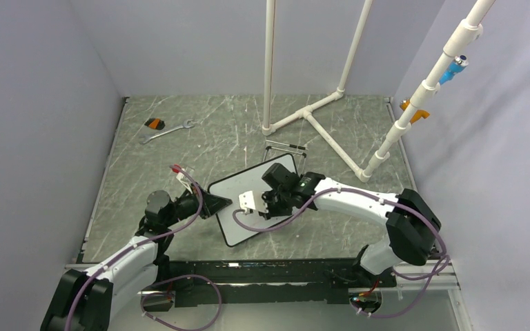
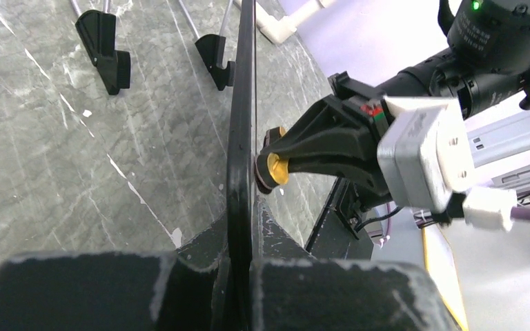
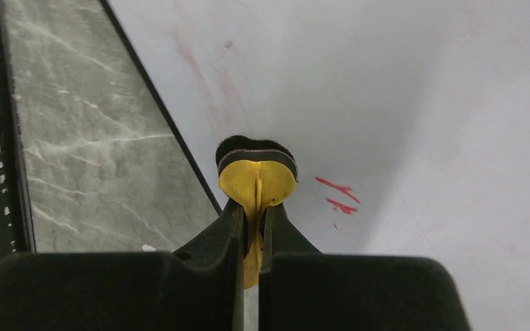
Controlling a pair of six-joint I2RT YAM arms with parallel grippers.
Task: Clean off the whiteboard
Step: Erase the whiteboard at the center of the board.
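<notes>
The whiteboard [image 1: 243,231] lies tilted at the table's middle; its black wire stand feet [image 1: 284,147] stick out at the far end. My left gripper [image 1: 222,204] is shut on the board's left frame edge, seen edge-on in the left wrist view [image 2: 241,138]. My right gripper [image 1: 265,205] is shut on a yellow eraser [image 3: 257,181] whose black felt pad [image 3: 255,146] touches the white surface [image 3: 400,96]. Short red marks [image 3: 338,189] lie just right of the eraser, with faint pink smears above it. The eraser also shows in the left wrist view [image 2: 276,169].
A silver wrench [image 1: 168,131] and a small orange-and-black object [image 1: 154,123] lie at the far left. A white PVC pipe frame [image 1: 317,117] stands at the back and right. Grey walls close in three sides.
</notes>
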